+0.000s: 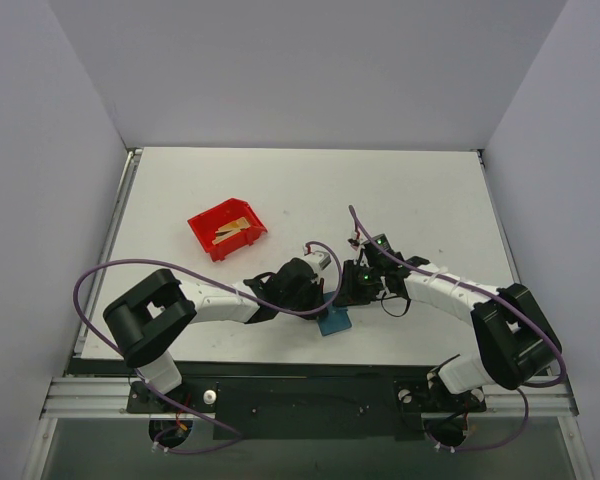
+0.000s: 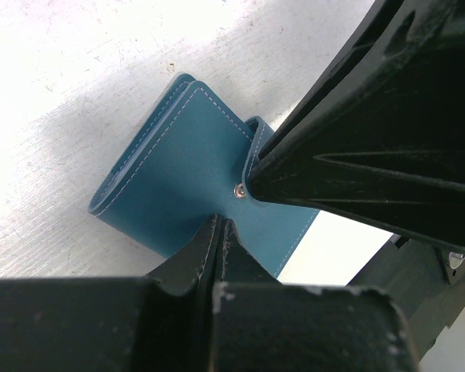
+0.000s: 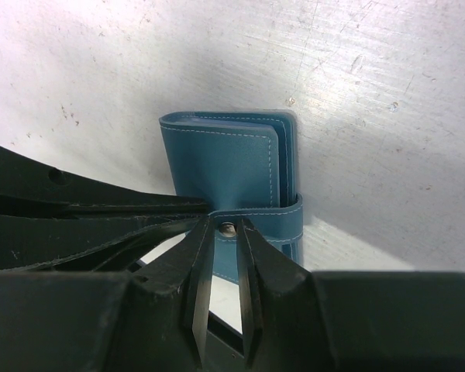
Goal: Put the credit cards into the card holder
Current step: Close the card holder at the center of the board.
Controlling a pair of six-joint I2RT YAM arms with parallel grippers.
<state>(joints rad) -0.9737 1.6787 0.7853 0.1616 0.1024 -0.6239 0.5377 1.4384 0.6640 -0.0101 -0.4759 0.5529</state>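
Note:
The teal card holder [image 1: 333, 322] lies closed near the table's front edge, between both grippers. In the left wrist view the card holder [image 2: 170, 174] shows its snap tab [image 2: 256, 136] wrapped over it. My left gripper [image 2: 219, 225] is shut, its tips touching the holder's cover; it also shows in the top view [image 1: 318, 298]. My right gripper [image 3: 226, 226] is nearly closed around the tab's snap end on the card holder [image 3: 232, 163], and shows in the top view [image 1: 352, 292]. The gold-tan credit cards [image 1: 230, 232] lie in the red bin.
The red plastic bin [image 1: 205, 222] stands on the white table left of centre, well away from both grippers. The dark rail of the table's front edge [image 1: 310, 385] runs just in front of the holder. Grey walls enclose the table on three sides.

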